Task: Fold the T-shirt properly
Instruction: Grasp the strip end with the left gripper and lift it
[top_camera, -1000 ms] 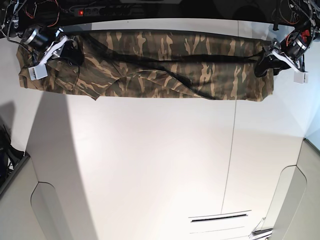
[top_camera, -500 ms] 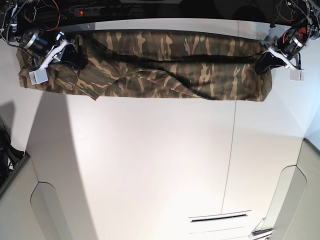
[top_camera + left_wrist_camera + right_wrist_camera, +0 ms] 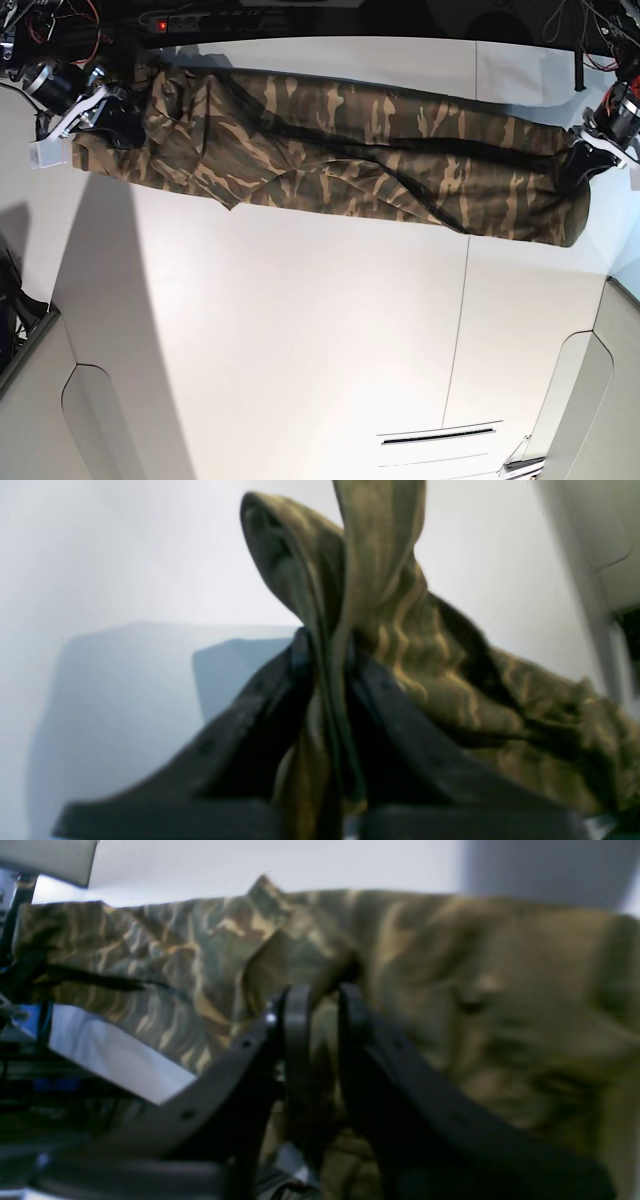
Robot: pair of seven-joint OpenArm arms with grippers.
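The camouflage T-shirt (image 3: pixel 350 150) hangs stretched in a long band across the far side of the table, sloping down toward the right of the base view. My left gripper (image 3: pixel 578 160) is shut on the shirt's right end; in the left wrist view its jaws (image 3: pixel 322 645) pinch a fold of cloth (image 3: pixel 400 630) that rises above them. My right gripper (image 3: pixel 115 118) is part open at the shirt's left end; in the right wrist view its jaws (image 3: pixel 320 1000) are around the cloth (image 3: pixel 450 990), which fills most of that view.
The white table (image 3: pixel 300 330) has a thin seam (image 3: pixel 462 330) and a dark slot (image 3: pixel 437 436) near the front. A power strip with a red light (image 3: pixel 163 23) and cables lie along the back edge. Grey rounded panels (image 3: pixel 90 420) sit at the front corners.
Both grippers have moved outward and up, only the left one with the shirt. The shirt is pulled over to the right, and its right end now sits further right and lower in the base view.
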